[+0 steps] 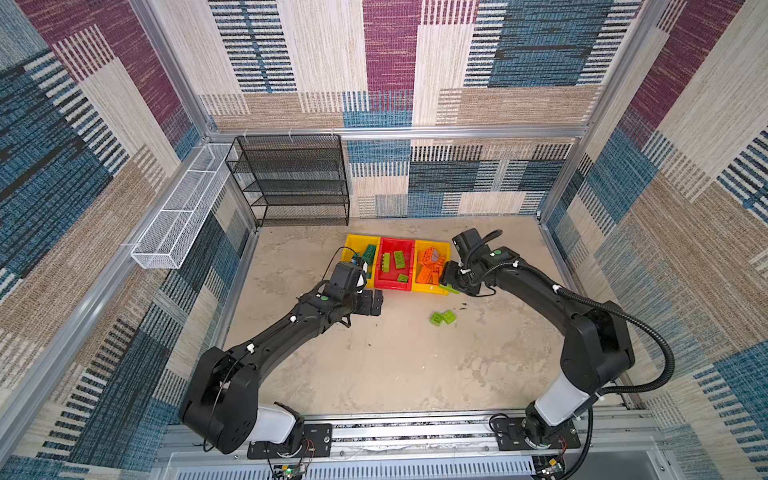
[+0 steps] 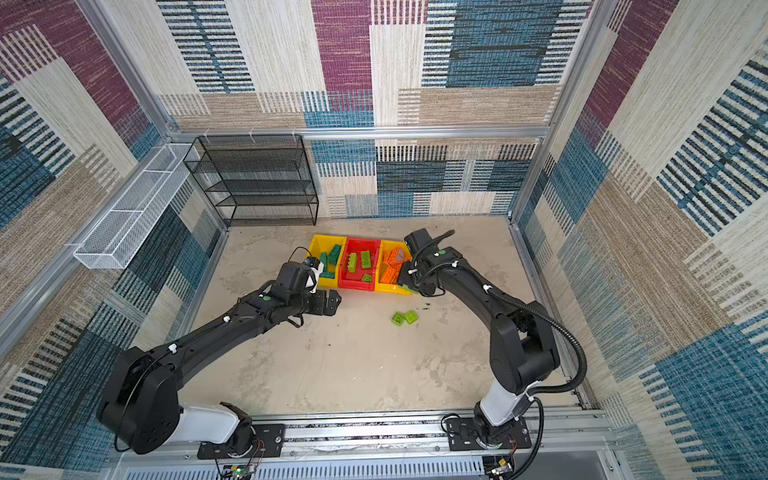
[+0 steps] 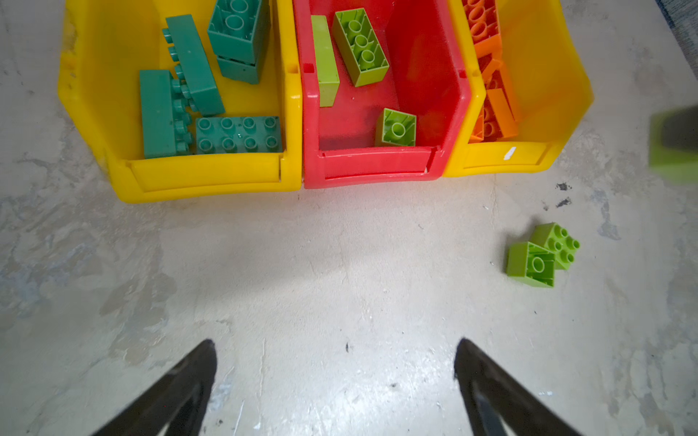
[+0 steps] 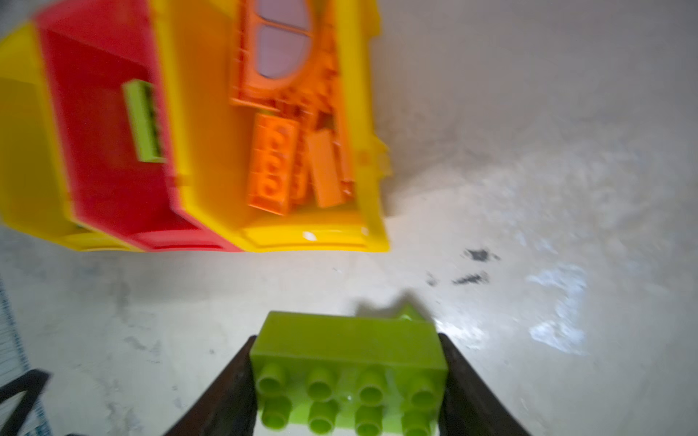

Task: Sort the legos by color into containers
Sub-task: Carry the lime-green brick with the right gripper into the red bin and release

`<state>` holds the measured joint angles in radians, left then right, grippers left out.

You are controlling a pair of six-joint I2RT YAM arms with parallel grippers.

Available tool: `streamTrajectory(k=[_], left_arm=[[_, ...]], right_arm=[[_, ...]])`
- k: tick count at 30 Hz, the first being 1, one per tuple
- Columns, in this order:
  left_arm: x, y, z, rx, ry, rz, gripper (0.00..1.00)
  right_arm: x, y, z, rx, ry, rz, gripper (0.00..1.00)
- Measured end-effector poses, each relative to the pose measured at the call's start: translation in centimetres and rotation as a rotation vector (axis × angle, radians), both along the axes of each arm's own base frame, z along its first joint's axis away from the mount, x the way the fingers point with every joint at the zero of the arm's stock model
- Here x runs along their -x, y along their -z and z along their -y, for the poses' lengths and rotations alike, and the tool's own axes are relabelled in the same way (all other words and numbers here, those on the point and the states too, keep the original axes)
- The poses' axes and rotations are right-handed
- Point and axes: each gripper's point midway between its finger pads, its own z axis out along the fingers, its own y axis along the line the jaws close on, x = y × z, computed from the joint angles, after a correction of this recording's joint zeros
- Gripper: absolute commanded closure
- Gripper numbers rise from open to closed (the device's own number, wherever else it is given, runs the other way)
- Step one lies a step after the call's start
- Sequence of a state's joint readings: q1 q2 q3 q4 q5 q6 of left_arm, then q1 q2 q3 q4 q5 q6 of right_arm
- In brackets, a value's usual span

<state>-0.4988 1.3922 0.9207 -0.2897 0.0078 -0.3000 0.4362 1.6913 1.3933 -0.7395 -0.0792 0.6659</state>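
The right gripper (image 4: 345, 351) was clamped on a lime brick (image 4: 351, 381), one finger pressed to each short end and the eight studs facing the wrist camera. In both top views it hung just at the near right corner of the right-hand yellow bin (image 1: 430, 291), above the table (image 1: 395, 365). The wrist picture was blurred, so how high the brick sat could not be told. That bin held the orange bricks (image 4: 272, 166) in a heap, with the orange curved piece (image 4: 279, 49) at its far end. Touching its side stood the red bin (image 3: 377, 166), holding three lime bricks (image 3: 360, 47) – one long and flat-sided, one long with its hollow underside up, one small at the front wall. Against that stood the left-hand yellow bin (image 3: 204, 177) with the teal bricks (image 3: 238, 134) in it. The left gripper (image 3: 335, 343) stood with its jaws wide apart and nothing between them, over bare table just in front of the bins. Two loose lime bricks (image 3: 530, 264) lay touching each other on the table, near the right-hand yellow bin's front and well apart from the left gripper – one studs up, the other showing its hollow underside. Further back, a black wire rack (image 1: 291, 178) stood against the rear wall, and a white wire basket (image 1: 178, 216) ran along the left wall.
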Motion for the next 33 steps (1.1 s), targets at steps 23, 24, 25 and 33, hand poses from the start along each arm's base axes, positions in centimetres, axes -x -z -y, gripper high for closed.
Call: streamTrajectory(k=[23, 24, 25, 33], left_arm=[[1.0, -2.4, -4.1, -0.035, -0.103, 0.032, 0.01], [1.0, -2.3, -4.2, -0.037, -0.104, 0.03, 0.01], [1.0, -2.4, -4.2, -0.037, -0.105, 0.03, 0.01], [0.7, -2.2, -4.5, -0.036, -0.132, 0.032, 0.01]], right_arm=[[-11.9, -0.7, -14.5, -0.278, -0.397, 0.284, 0.13], [-12.0, -0.4, -14.5, -0.271, -0.401, 0.282, 0.1], [-12.1, -0.4, -14.5, -0.263, -0.408, 0.283, 0.08], [-11.3, -4.7, -13.8, -0.223, -0.45, 0.338, 0.07]])
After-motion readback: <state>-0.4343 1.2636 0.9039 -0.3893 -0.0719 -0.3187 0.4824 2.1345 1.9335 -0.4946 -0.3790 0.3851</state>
